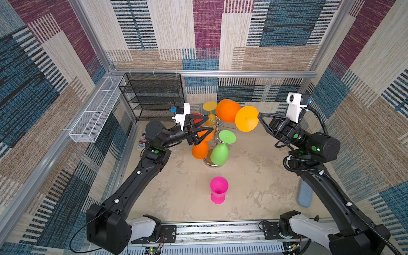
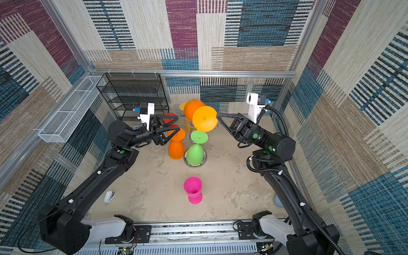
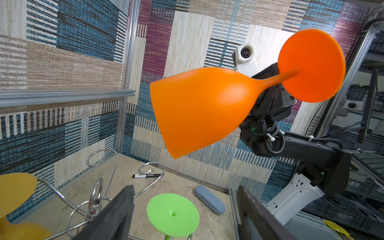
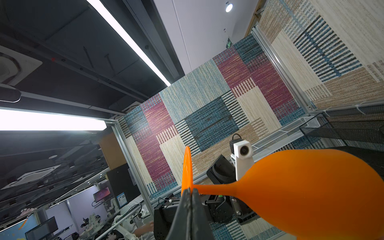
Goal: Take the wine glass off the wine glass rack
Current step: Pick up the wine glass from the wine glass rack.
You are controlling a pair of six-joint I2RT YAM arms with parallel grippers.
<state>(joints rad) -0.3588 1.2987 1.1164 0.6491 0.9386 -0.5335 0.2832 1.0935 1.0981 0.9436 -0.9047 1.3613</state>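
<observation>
My right gripper (image 1: 259, 116) (image 4: 189, 190) is shut on the rim of the foot of an orange wine glass (image 1: 227, 110) (image 2: 193, 109) (image 3: 199, 112) (image 4: 311, 187). The glass lies sideways in the air, above the curled arms of the chrome wine glass rack (image 1: 217, 129) (image 2: 204, 160) (image 3: 93, 207) and touching none of them. My left gripper (image 1: 206, 125) (image 2: 177, 124) (image 3: 185, 190) is open beside the rack's top, holding nothing. Green (image 1: 219, 154), orange (image 1: 199, 151), yellow (image 1: 209, 107) and red (image 1: 196, 117) glasses hang on the rack.
A pink glass (image 1: 218, 189) stands upright near the table's front. A black mesh shelf (image 1: 154, 97) and a white wire basket (image 1: 97, 110) are at the back left. A blue case (image 1: 305, 194) lies at the right wall, a marker (image 3: 146, 176) to the right of the rack.
</observation>
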